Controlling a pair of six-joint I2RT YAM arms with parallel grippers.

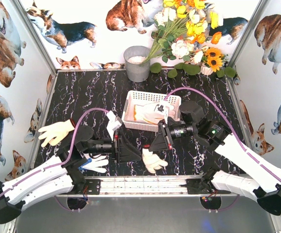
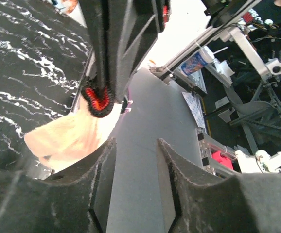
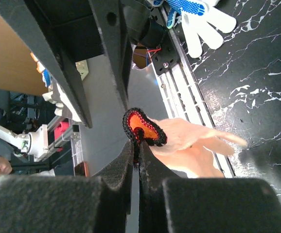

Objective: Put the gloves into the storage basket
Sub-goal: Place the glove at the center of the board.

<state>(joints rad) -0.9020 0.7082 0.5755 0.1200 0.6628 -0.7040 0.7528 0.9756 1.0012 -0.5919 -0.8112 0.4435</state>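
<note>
1. Pinching a plain cream glove [image 3: 189, 145] by its orange cuff [image 3: 143, 127] with the right hand [image 3: 136, 145]. Fingers squeezed tight together on the knit edge, no gap to speak of.
2. Holding that over the middle of the near edge of the counter [image 1: 82, 97], just beside the metal rail [image 1: 145, 183]. Glove fingers drooping down and away from the grip. Can't tell if touching the counter or not.
3. Facing it from the other side with the left hand [image 2: 135, 145]: spread wide apart, gripping nothing, sitting just beside the pinched cuff without touching it.
4. Sitting mid-counter, a bit toward the far edge and just beyond the two hands: the storage basket [image 1: 127, 109], with white gloves [image 1: 152, 112] lying inside in a loose pile. Hard to count them from the top view.
5. Lying flat near the left edge, fingers spread and pointing at the wall: a second cream glove [image 1: 57, 132], well apart from both hands.
6. Tucked down toward the near-left corner, right by the rail: a blue-dotted glove [image 1: 94, 163], also peeking into the top of the right wrist view.
7. Parked along the far edge: grey bucket [image 1: 137, 63], plus a bunch of fake flowers [image 1: 189, 29] off toward the far-right corner.
</note>
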